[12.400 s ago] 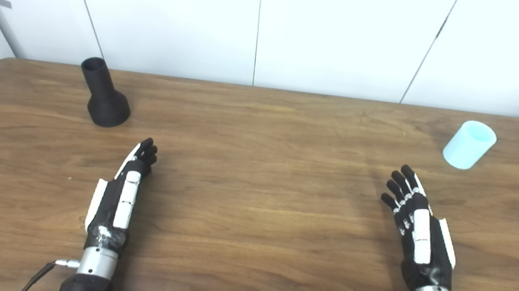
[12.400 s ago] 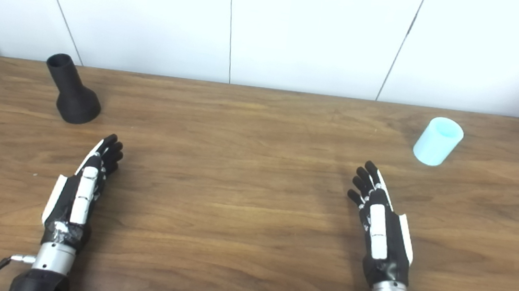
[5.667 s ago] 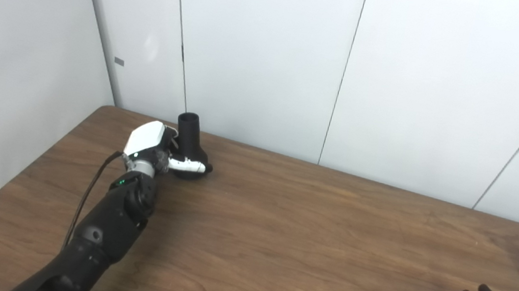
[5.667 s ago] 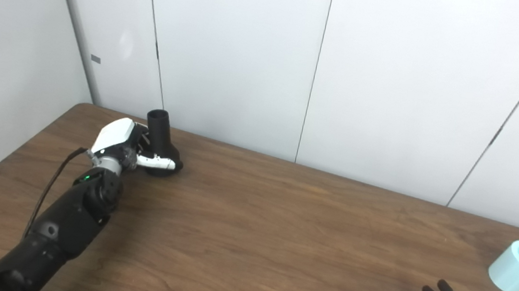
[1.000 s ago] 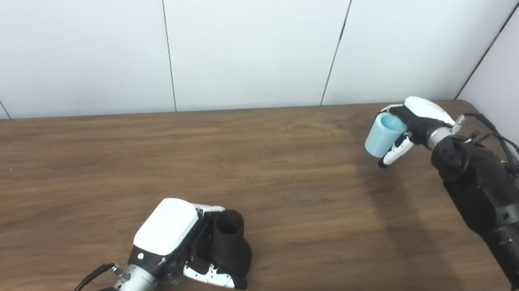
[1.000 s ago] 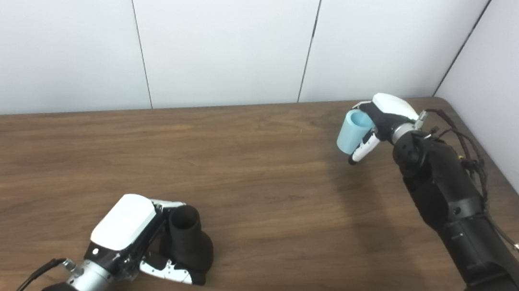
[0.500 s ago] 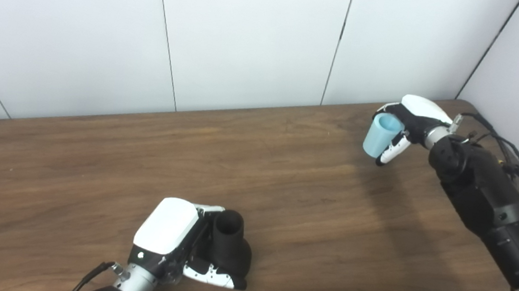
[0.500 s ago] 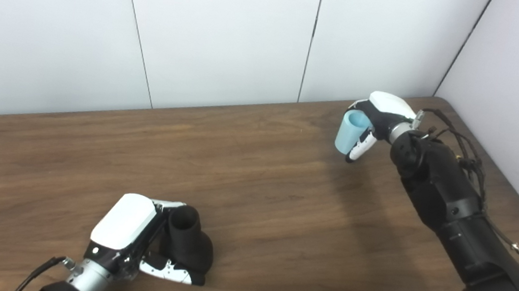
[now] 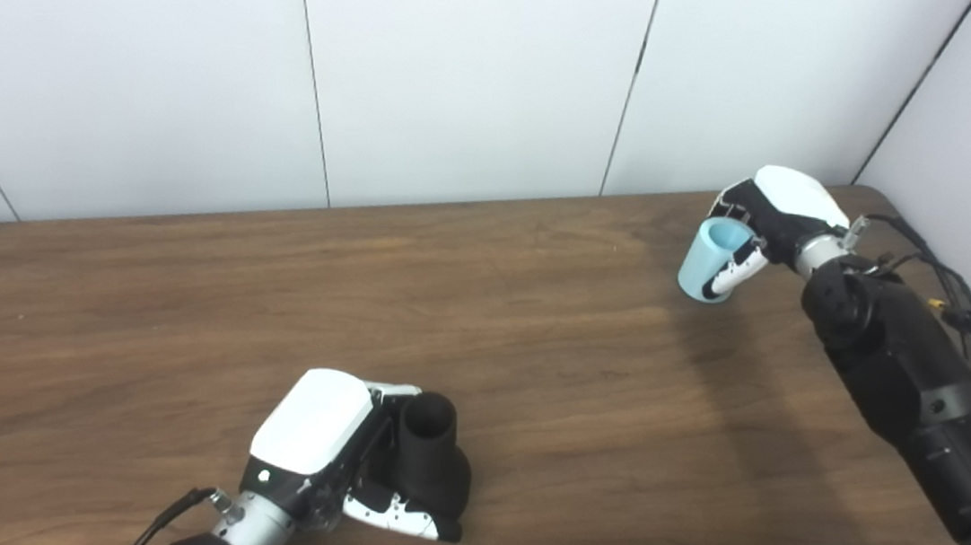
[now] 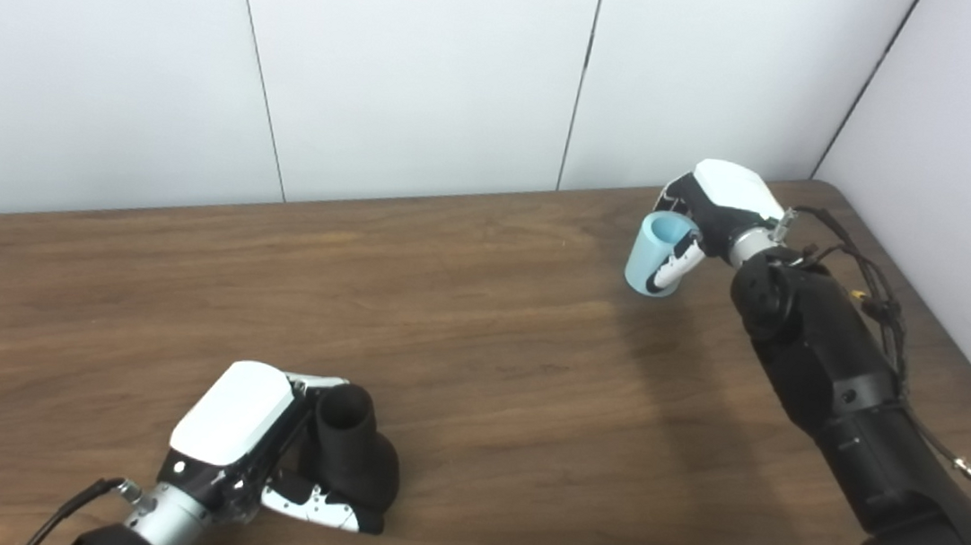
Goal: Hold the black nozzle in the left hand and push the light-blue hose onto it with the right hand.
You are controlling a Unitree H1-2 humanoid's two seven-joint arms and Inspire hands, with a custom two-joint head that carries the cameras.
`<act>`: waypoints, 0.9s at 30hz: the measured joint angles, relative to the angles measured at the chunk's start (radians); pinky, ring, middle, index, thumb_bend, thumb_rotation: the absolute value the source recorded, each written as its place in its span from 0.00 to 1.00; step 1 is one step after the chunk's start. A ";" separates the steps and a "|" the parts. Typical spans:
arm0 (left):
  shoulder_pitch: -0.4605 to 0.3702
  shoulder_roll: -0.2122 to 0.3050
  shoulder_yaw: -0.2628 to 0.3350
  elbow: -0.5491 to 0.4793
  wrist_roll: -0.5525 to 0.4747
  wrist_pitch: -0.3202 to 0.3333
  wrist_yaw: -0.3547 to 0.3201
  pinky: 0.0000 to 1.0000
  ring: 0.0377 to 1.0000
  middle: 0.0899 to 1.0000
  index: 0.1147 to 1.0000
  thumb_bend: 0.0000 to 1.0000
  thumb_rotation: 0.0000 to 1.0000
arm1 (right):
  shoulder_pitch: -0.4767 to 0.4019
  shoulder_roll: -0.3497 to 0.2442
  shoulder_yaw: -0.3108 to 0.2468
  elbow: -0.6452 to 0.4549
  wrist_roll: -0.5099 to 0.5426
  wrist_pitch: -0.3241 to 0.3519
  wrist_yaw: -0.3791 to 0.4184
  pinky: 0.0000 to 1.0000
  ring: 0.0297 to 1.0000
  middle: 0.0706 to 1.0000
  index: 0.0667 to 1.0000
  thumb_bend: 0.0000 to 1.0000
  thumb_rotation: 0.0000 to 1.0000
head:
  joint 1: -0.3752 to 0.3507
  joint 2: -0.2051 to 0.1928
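Note:
The black nozzle stands near the table's front, narrow open neck up, flared base low. My left hand is shut on it, fingers wrapped round the base and neck. Far back right, the light-blue hose, a short open-topped tube, sits upright in my right hand, which is shut on it with the thumb across its front. Its lower end is close to the wood; contact with the table cannot be told. Hose and nozzle are far apart.
The brown wooden table meets white wall panels at the back and a white wall at the right. My right arm stretches along the table's right side, with cables hanging off it.
My right hand has closed tighter round the hose, shifted slightly back and turned it more upright. The left hand and nozzle have not moved.

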 measured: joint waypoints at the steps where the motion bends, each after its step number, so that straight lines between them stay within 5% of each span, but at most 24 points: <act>1: 0.000 0.000 0.000 -0.003 0.001 0.002 -0.003 0.32 0.42 0.38 0.43 0.47 0.00 | 0.000 0.000 0.000 0.001 0.000 -0.002 -0.001 0.49 0.43 0.49 0.43 0.52 0.00 | 0.000 0.000; 9: 0.002 -0.002 0.000 -0.011 0.004 0.009 -0.019 0.31 0.41 0.38 0.44 0.47 0.00 | 0.023 0.000 -0.003 -0.037 0.004 -0.002 0.003 0.49 0.42 0.49 0.42 0.52 0.00 | 0.021 0.003; 18: 0.004 -0.011 -0.004 -0.013 0.014 0.027 -0.019 0.34 0.44 0.41 0.42 0.48 0.00 | 0.148 0.008 -0.079 -0.416 0.035 0.039 0.045 0.47 0.40 0.49 0.44 0.52 0.00 | 0.077 0.003; 27: 0.006 -0.024 -0.014 -0.022 0.033 0.057 -0.032 0.37 0.47 0.44 0.41 0.48 0.00 | 0.290 0.105 -0.096 -0.666 0.061 0.056 0.072 0.45 0.39 0.47 0.46 0.52 0.00 | 0.178 0.014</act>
